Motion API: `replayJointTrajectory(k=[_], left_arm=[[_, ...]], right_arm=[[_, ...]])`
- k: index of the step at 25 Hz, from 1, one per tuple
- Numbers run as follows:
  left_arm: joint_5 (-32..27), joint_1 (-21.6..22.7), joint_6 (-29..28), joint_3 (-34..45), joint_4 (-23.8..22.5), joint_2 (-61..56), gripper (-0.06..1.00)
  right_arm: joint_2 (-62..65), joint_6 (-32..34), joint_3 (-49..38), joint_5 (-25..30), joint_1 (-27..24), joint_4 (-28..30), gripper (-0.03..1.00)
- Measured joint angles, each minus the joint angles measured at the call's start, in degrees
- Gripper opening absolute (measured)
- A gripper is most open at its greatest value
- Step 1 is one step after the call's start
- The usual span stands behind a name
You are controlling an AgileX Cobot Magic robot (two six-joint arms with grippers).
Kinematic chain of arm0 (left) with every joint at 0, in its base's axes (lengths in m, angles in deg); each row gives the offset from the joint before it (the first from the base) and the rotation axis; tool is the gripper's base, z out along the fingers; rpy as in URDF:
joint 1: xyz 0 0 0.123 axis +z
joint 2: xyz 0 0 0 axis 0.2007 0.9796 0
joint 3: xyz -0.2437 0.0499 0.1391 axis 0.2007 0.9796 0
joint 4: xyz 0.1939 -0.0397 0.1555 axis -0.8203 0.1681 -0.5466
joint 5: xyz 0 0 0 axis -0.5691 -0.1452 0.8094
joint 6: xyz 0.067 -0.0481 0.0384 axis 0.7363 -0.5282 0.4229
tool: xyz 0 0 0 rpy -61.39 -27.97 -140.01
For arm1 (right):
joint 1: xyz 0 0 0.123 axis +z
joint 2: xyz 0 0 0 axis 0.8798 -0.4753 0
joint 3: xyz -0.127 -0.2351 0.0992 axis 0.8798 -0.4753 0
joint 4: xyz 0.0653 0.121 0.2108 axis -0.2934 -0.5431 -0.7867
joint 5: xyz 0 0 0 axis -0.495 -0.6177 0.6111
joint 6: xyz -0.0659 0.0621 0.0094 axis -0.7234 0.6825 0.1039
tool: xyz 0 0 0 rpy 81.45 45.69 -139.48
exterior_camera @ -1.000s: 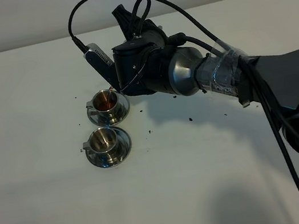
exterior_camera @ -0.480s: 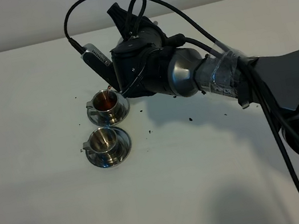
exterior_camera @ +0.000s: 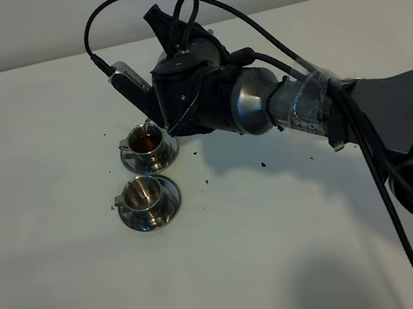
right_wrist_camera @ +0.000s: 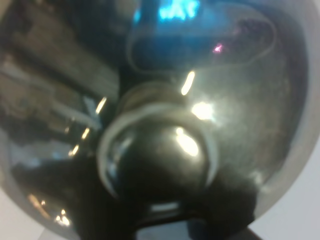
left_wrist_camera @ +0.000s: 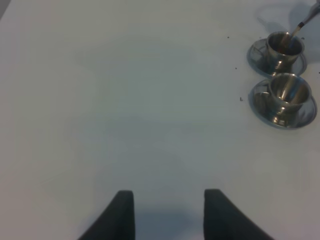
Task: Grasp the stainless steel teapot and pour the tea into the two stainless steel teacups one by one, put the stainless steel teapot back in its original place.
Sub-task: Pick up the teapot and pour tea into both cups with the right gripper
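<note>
The right arm [exterior_camera: 261, 101] has rolled its wrist a touch further over in the last second, tipping harder. The stainless steel teapot [right_wrist_camera: 160, 125] hangs in the air above the far teacup [exterior_camera: 145, 140], its lid and knob filling the wrist view. The spout [left_wrist_camera: 303, 24] dips over that cup's rim, and the tea [exterior_camera: 143, 141] sits reddish-brown inside. The right pincer is hidden behind the wrist but closed most of the way, evidently on the pot. The first pour looks close to finished! The near teacup [exterior_camera: 142, 191] shows bare steel, so it's next. The left gripper [left_wrist_camera: 169, 215] hangs open and empty, well away from both.
</note>
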Motion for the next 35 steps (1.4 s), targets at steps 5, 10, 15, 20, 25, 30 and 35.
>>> replayJointTrajectory(k=[5,10,15,20,25,30,35], left_arm=[[0.0,0.0,0.1,0.0,0.0,0.0,0.36],[0.0,0.0,0.1,0.0,0.0,0.0,0.36],[0.0,0.0,0.1,0.0,0.0,0.0,0.36],[0.0,0.0,0.1,0.0,0.0,0.0,0.36],[0.0,0.0,0.1,0.0,0.0,0.0,0.36],[0.0,0.0,0.1,0.0,0.0,0.0,0.36],[0.0,0.0,0.1,0.0,0.0,0.0,0.36]], right_arm=[[0.0,0.0,0.0,0.0,0.0,-0.2,0.18],[0.0,0.2,0.0,0.0,0.0,-2.7,0.18],[0.0,2.2,0.0,0.7,0.0,-6.6,0.18],[0.0,7.6,0.0,2.5,0.0,-11.4,0.18],[0.0,12.2,0.2,5.6,0.0,-17.2,0.18],[0.0,14.9,5.2,8.7,-0.1,-24.6,0.18],[0.0,15.5,11.6,13.6,-1.9,-34.4,0.18]])
